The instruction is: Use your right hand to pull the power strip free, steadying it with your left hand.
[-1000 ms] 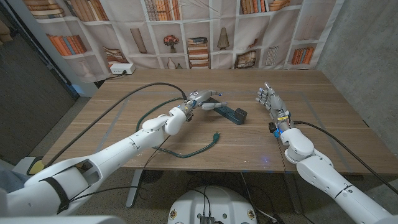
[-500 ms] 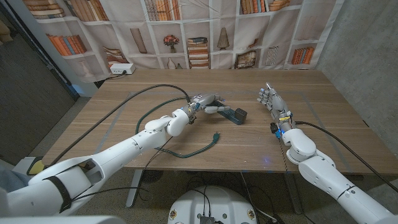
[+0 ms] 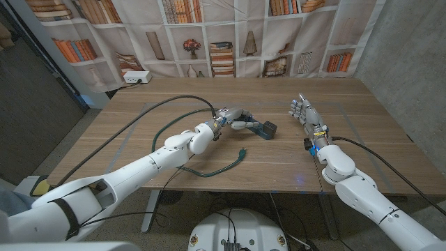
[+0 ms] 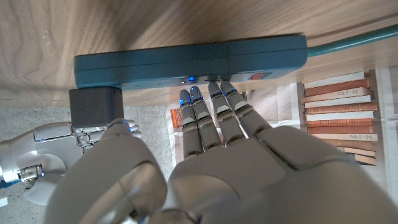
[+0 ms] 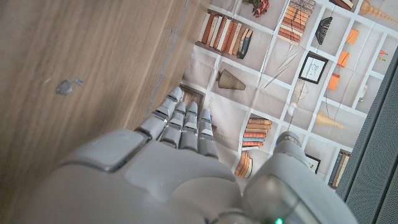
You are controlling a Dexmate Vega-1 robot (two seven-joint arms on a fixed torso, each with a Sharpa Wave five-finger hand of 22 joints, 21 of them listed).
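The dark teal power strip [image 3: 255, 126] lies near the table's middle, with a black plug block [image 3: 269, 129] seated in its right end. In the left wrist view the strip [image 4: 186, 62] is a long teal bar with the black block [image 4: 94, 107] at one end. My left hand [image 3: 232, 116] reaches over the strip's left end, and its fingertips [image 4: 211, 93] touch the strip's side without wrapping it. My right hand [image 3: 304, 111] stands about a hand's width right of the block, fingers spread and holding nothing.
The strip's green cord [image 3: 182, 164] loops toward the front edge and ends in a loose plug [image 3: 240, 152]. A black cable [image 3: 132, 120] runs off to the back left. A white box [image 3: 136, 77] sits at the table's back left corner.
My left hand has moved a little to the right, bringing its fingers onto the power strip. The right hand and the strip stay where they were.
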